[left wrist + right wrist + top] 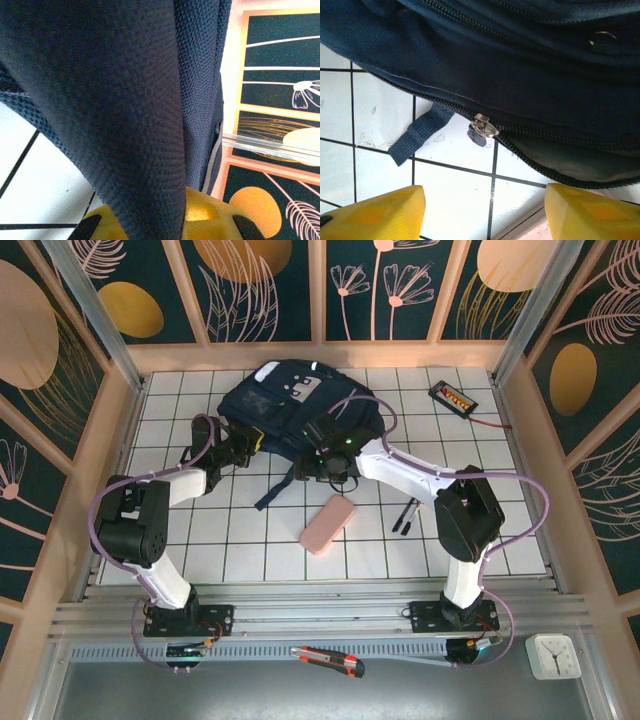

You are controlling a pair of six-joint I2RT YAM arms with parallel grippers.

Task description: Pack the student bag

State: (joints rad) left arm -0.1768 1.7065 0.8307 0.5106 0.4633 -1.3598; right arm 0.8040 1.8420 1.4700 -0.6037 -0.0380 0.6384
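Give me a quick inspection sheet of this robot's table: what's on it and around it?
Surface: white tiled table with black grid lines.
Job's things: student bag lying at the far side.
Clutter: pink case, black pens, small black device with a red lead; clock below the table's near edge.
Grippers: left jaws shut on the bag's fabric; right jaws open, facing the zip pull.
Cables: purple cables along both arms.
Surroundings: floral wall panels.
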